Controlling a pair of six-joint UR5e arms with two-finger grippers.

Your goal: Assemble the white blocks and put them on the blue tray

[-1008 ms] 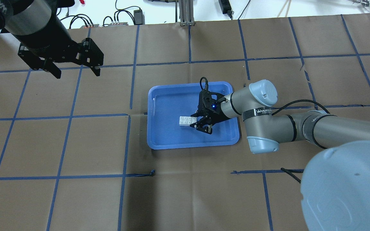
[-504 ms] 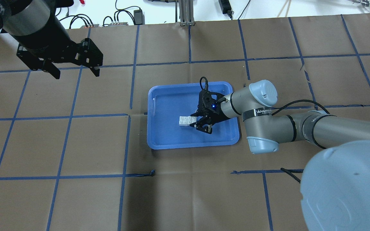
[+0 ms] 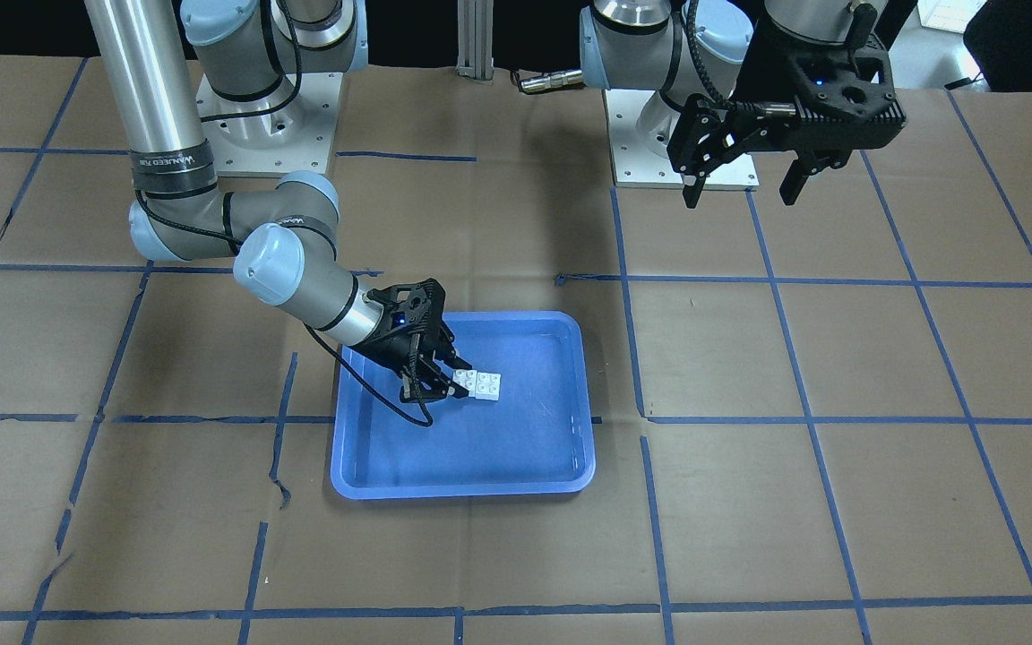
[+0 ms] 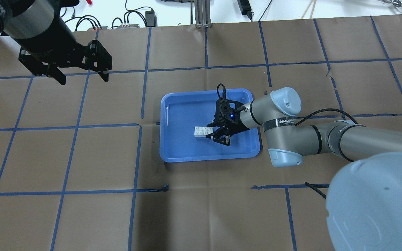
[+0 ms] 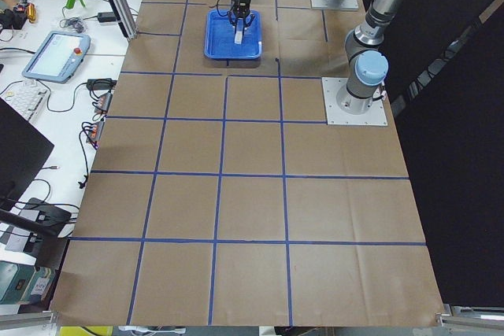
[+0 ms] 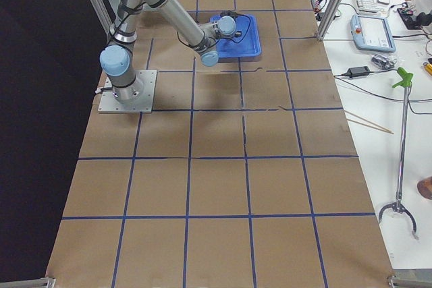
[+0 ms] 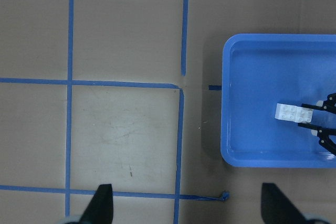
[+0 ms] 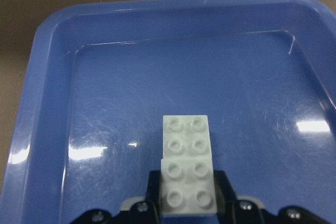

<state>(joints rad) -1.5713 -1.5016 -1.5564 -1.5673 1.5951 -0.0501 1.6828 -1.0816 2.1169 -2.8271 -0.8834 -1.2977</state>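
The large shallow blue plastic tray (image 4: 183, 146) sits about mid-worktop, well clear of all four edges of the brown-papered, blue-taped worktop (image 4: 201, 216). Bare paper lies open all round it.

The assembled white studded blocks (image 8: 185, 140) are inside the tray, a little toward the robot's edge. Blue floor shows on every side of them, and they are clear of the raised rim.

The right gripper (image 4: 207, 131) reaches in over the tray's right rim. Its jaws are clamped on the end of the blocks nearest it, one finger against each long side. The blocks seem to lie on the tray floor, though no view settles whether they touch it.

The left gripper (image 4: 84, 81) hangs high toward the worktop's left edge, well apart from the tray, with its jaws spread wide and nothing between them.

The overhead view gives only a white oblong. The right wrist view shows two rows of four studs and a step where the nearer half stands higher than the farther half. The left wrist view shows the tray's left rim and the open paper beyond it. In the side views the blocks are too small to read.
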